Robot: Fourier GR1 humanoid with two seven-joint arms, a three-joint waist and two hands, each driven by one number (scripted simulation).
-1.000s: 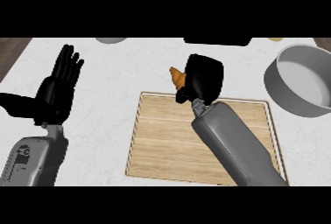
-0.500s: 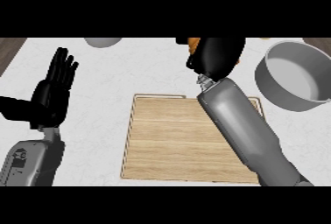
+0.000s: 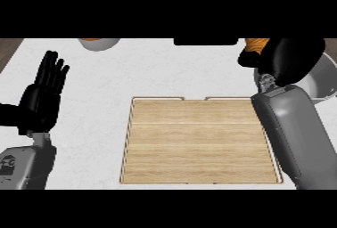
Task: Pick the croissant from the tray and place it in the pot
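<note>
My right hand (image 3: 289, 60) is at the upper right, curled round the orange-brown croissant (image 3: 255, 44), of which only a bit shows at the hand's top left. The hand hangs over the left rim of the grey pot (image 3: 322, 84), which it mostly hides. The wooden tray (image 3: 197, 142) lies bare in the middle of the counter. My left hand (image 3: 43, 95) rests open at the left edge, fingers up.
A grey bowl with something orange in it (image 3: 99, 43) sits at the back left. A dark object (image 3: 205, 41) shows at the back edge. White counter surrounds the tray.
My right hand has carried the croissant off the tray, up and to the right, reaching the pot's rim. The view has shifted too. The left hand stays still.
</note>
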